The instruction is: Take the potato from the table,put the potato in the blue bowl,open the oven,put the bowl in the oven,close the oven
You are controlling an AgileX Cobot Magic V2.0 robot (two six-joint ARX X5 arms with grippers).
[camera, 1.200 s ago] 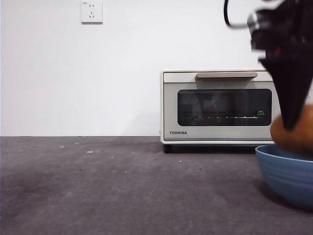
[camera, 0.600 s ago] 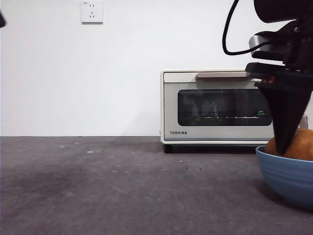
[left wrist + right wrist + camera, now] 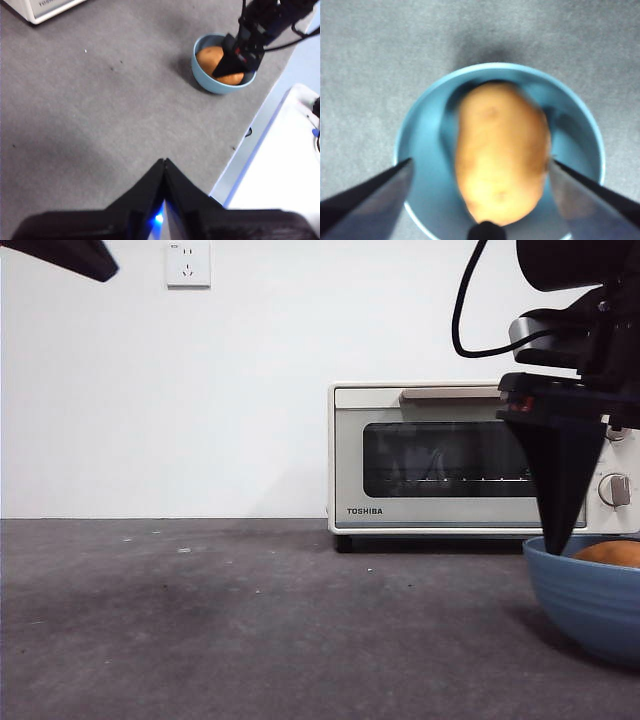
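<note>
Change: a second ago the potato [image 3: 501, 157] hung above the rim between the jaws; it now lies down inside the blue bowl [image 3: 427, 145], only its top showing over the rim in the front view, and a black tip has appeared at that view's top left corner.
Potato: loose in the bowl; it lies flat between the right gripper's jaws, its long axis square to the line from one jaw to the other, its side toward the wrist camera.
Right gripper [image 3: 480, 185]: directly over the bowl, jaws spread wide, one on each side of the potato and clear of it, holding nothing.
Left gripper [image 3: 164, 165]: well apart from the bowl, high above the table [image 3: 100, 100], jaws pressed together to a point, nothing between them.
Oven [image 3: 450, 455]: behind the bowl, door closed, tan handle across the top, one knob visible beside the right gripper's jaw.
Surface: dark grey, matte, speckled with small white flecks; the bowl casts a soft shadow on it.
Room: plain white wall with a wall socket [image 3: 188, 263] high up.
</note>
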